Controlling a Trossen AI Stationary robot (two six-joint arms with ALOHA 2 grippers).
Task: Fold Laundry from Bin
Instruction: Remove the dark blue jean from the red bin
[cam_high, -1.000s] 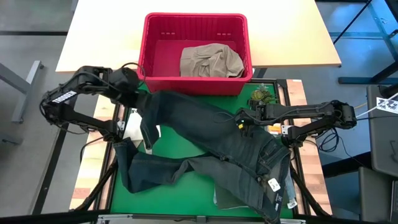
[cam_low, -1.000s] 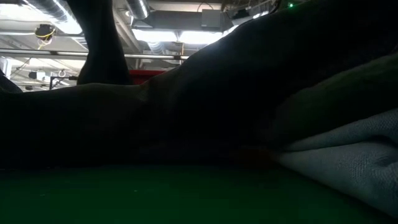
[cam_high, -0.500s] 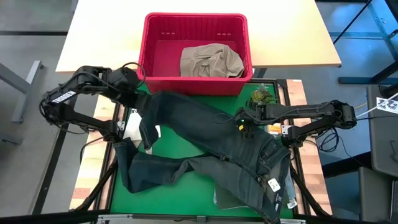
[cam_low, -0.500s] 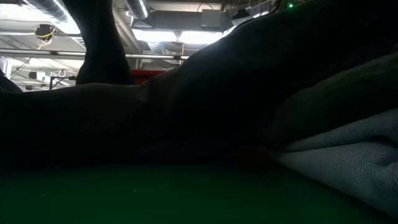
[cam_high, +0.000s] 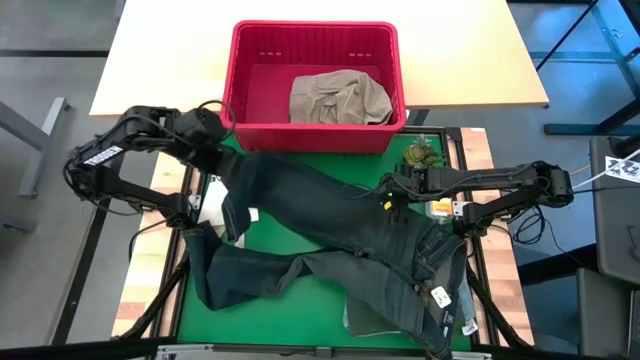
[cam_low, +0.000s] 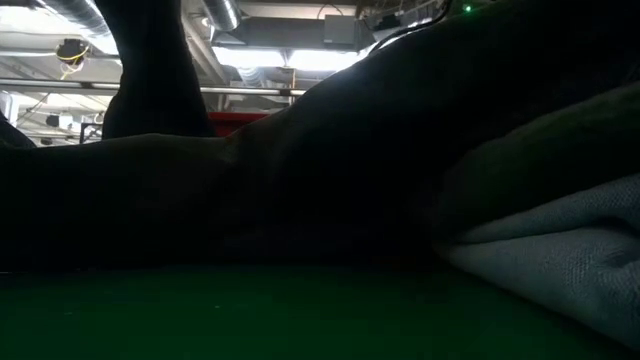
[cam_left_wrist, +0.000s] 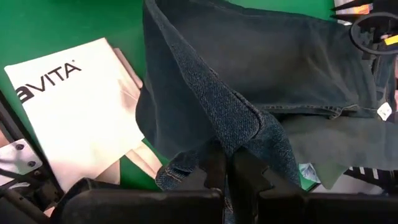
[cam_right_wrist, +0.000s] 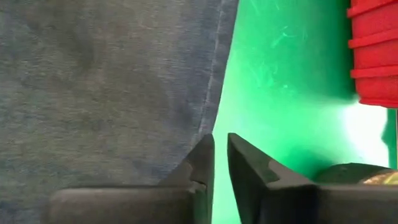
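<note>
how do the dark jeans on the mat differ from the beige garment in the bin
The dark blue denim jeans lie spread across the green mat, outside the red plastic slotted bin; the khaki-beige cloth garment sits bunched inside it. The jeans cover far more area than the beige garment. The left gripper is shut on the jeans' edge; nothing holds the beige garment. Both are soft and still unfolded.

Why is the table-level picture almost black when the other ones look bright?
In the low view, the jeans lie right before the lens, backlit by ceiling lights, so they show only as a silhouette; the high view, lit from above, shows the same jeans evenly.
</note>
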